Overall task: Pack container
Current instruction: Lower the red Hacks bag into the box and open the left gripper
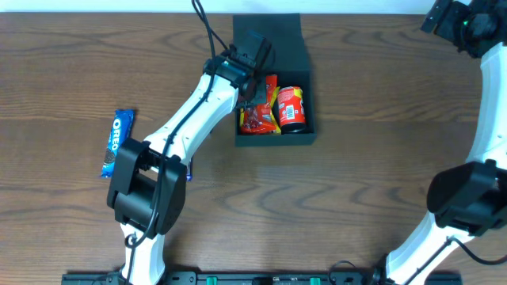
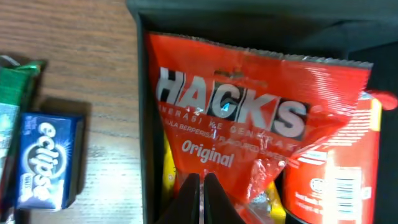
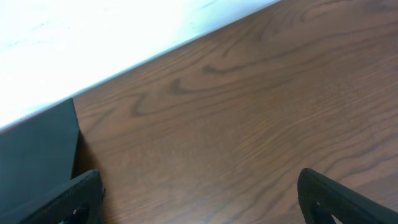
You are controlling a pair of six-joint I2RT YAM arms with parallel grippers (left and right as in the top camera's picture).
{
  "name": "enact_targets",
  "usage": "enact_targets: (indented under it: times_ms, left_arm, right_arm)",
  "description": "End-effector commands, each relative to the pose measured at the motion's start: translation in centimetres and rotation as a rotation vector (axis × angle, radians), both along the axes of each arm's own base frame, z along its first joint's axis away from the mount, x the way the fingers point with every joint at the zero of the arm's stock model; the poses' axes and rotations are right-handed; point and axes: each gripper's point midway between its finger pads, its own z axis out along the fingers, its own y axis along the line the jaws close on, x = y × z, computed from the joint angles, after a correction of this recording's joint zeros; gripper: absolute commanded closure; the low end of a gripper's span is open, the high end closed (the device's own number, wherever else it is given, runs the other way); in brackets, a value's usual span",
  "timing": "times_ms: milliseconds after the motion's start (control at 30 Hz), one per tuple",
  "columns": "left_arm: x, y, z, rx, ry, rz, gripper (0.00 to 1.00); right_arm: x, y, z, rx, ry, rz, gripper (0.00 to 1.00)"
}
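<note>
The container [image 1: 276, 139], a dark square box, stands at the back centre with its flap lid [image 1: 268, 36] open behind it. Inside lie a red Hacks packet [image 1: 256, 119] over something yellow, and a red can [image 1: 291, 108]. My left gripper [image 1: 252, 95] reaches into the box's left half. In the left wrist view it [image 2: 200, 180] is shut on the lower edge of the Hacks packet [image 2: 249, 118], beside the box wall [image 2: 145, 124] and the can [image 2: 336, 180]. My right gripper [image 3: 199, 193] is open and empty over bare table at the far right, with the lid [image 3: 37, 143] to its left.
A blue Oreo packet [image 1: 117, 142] lies on the table at the left. A blue Eclipse box [image 2: 46, 158] and a green packet [image 2: 15, 81] lie just left of the container. The table's far edge [image 3: 124, 62] meets a white wall.
</note>
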Motion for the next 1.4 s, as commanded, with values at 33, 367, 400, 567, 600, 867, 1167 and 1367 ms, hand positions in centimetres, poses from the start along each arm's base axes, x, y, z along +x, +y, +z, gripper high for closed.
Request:
enact_targets:
  times_ms: [33, 367, 400, 567, 600, 867, 1167, 1367]
  left_arm:
    - [-0.6, -0.1, -1.4, -0.006, 0.009, -0.022, 0.94]
    - [-0.5, -1.0, -4.1, -0.056, -0.004, -0.039, 0.94]
    - [-0.4, -1.2, -4.4, -0.06, -0.002, -0.041, 0.94]
    - [-0.4, -1.1, -5.7, -0.054, 0.019, -0.041, 0.94]
    - [-0.2, -1.0, -5.5, -0.054, 0.012, -0.044, 0.94]
    - [2.6, -1.7, -0.1, -0.088, -0.104, -0.092, 0.94]
    - [1.3, -1.3, 1.2, -0.051, -0.049, -0.14, 0.94]
    - [0.0, -0.7, 0.1, -0.025, 0.009, -0.15, 0.94]
  right_arm:
    - [0.1, 0.1, -0.6, 0.003, 0.013, 0.011, 0.01]
    - [0.0, 0.1, -0.7, 0.004, 0.017, 0.012, 0.01]
    - [0.0, 0.1, -0.7, 0.004, 0.017, 0.012, 0.01]
    - [-0.1, 0.1, -0.8, 0.006, 0.023, 0.012, 0.01]
    - [-0.1, 0.2, -0.8, 0.006, 0.025, 0.012, 0.01]
    - [-0.3, 0.2, -0.9, 0.008, 0.033, 0.012, 0.01]
    - [-0.3, 0.2, -1.0, 0.009, 0.034, 0.012, 0.01]
    - [-0.2, 0.2, -0.9, 0.008, 0.03, 0.012, 0.01]
